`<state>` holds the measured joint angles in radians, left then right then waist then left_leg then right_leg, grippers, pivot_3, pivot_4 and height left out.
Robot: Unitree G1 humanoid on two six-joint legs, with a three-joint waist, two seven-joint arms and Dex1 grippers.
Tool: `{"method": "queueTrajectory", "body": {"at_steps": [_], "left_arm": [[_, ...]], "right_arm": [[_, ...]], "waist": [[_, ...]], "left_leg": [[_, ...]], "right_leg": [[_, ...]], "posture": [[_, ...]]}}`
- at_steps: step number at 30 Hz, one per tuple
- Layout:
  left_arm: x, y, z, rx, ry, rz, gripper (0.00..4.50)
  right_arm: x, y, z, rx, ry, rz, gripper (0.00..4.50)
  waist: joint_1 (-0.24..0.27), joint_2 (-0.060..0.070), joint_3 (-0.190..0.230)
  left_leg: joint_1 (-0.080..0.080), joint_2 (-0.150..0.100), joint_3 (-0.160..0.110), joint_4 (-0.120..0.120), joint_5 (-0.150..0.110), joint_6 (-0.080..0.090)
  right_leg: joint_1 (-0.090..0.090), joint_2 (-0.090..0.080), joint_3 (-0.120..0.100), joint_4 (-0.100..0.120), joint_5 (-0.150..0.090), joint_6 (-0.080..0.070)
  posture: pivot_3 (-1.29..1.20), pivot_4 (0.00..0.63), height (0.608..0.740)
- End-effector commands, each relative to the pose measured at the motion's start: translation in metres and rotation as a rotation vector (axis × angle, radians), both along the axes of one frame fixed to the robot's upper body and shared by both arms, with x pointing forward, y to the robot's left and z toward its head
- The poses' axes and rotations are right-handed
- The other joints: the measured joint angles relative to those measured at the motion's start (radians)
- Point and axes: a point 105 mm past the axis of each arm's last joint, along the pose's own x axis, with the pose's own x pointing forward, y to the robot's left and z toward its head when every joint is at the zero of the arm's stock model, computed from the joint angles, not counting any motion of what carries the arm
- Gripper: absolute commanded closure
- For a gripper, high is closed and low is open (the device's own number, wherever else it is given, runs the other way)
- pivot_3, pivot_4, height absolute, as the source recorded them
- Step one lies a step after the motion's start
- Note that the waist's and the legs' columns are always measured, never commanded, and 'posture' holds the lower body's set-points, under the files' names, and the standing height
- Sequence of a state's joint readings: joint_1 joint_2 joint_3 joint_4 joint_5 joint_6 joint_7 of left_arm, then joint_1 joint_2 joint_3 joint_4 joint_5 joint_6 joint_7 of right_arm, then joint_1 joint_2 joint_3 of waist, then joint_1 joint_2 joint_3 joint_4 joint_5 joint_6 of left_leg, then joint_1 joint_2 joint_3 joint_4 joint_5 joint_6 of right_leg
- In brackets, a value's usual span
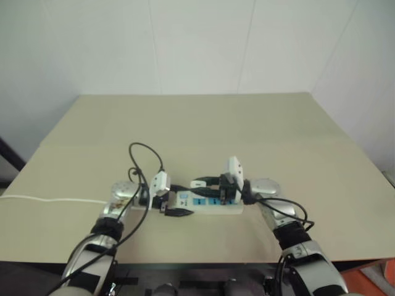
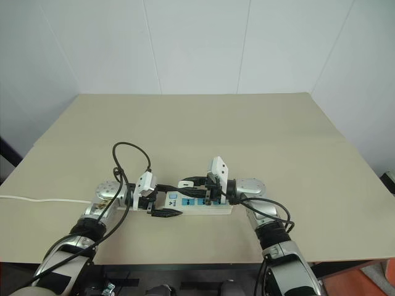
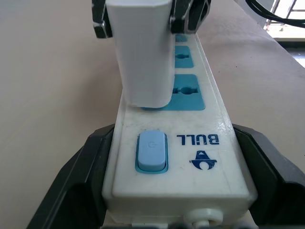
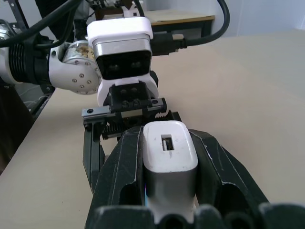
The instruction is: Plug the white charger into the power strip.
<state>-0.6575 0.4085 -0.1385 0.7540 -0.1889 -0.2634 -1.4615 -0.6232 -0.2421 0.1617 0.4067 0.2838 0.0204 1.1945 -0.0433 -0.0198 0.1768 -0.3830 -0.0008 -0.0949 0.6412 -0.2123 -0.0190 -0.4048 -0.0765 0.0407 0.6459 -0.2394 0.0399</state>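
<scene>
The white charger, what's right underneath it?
Under the white charger is the power strip, at the blue socket nearest the switch. Its prongs and that socket's near part are hidden.

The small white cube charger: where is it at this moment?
The small white cube charger is clamped in the right gripper, standing over the blue socket nearest the switch end of the long white power strip, which the left gripper holds.

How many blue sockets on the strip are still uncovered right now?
2 sockets clear: the nearest socket beside the white charger, then the next socket. A third is mostly hidden behind the right gripper.
</scene>
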Motion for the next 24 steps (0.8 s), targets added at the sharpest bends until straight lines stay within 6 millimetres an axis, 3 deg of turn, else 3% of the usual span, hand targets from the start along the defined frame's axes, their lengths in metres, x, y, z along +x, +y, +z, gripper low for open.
{"method": "queueTrajectory", "body": {"at_steps": [1, 15, 24], "left_arm": [[0.001, 0.001, 0.000, 0.021, -0.015, 0.007, 1.21], [0.001, 0.002, 0.000, 0.021, -0.016, 0.007, 1.21], [-0.002, 0.009, 0.002, 0.026, -0.029, 0.018, 1.21]], "right_arm": [[-0.003, 0.007, 0.001, -0.011, -0.027, 0.034, 3.34], [0.001, -0.008, -0.007, -0.064, -0.053, 0.018, 3.34], [-0.001, -0.025, -0.047, -0.197, -0.026, 0.026, 3.34]], "waist": [[0.000, 0.000, 0.000], [0.000, 0.000, 0.000], [0.001, 0.000, 0.000]], "left_leg": [[0.000, 0.000, 0.000, 0.000, 0.000, 0.000], [0.000, 0.000, 0.000, 0.000, 0.000, 0.000], [0.000, 0.000, 0.000, 0.000, 0.000, 0.000]], "right_leg": [[0.000, 0.000, 0.000, 0.000, 0.000, 0.000], [0.000, 0.000, 0.000, 0.000, 0.000, 0.000], [0.001, 0.000, 0.000, -0.001, 0.000, 0.000]], "posture": [[0.00, 0.150, 0.740], [0.00, 0.150, 0.740], [0.00, 0.150, 0.740]]}}
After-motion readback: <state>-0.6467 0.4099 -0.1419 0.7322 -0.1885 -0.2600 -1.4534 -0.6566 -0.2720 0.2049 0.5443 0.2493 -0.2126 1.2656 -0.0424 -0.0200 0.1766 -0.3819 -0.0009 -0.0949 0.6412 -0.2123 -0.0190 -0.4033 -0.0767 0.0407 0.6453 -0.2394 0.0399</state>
